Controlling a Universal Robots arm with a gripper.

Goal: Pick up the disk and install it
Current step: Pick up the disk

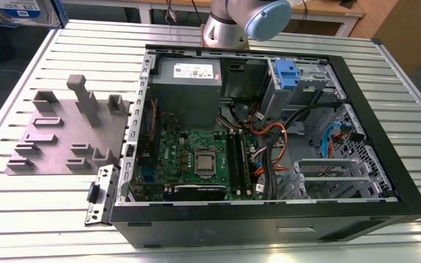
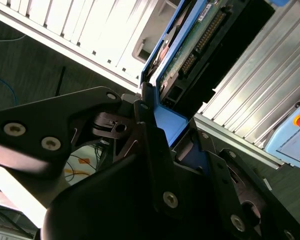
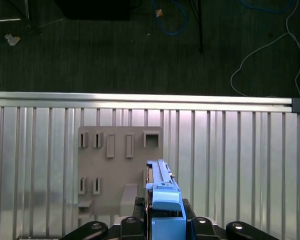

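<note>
Clamping the disk on edge, the pincer has its black fingers pressed against the blue rails from both sides, with no gap showing. In the first wrist view the disk hangs over one side edge of the grey slotted plate. The plate lies flat on the ribbed metal tabletop. Bare ribs surround it, and past the tabletop's rim is dark floor with loose cables.

In the exterior view the open computer case lies just beside the plate, on the exterior view's right of it. Its drive cage and blue latch sit in the corner far from the plate. The second wrist view gives the disk's green circuit board. The exterior view gives its labelled face, well above the plate.
</note>
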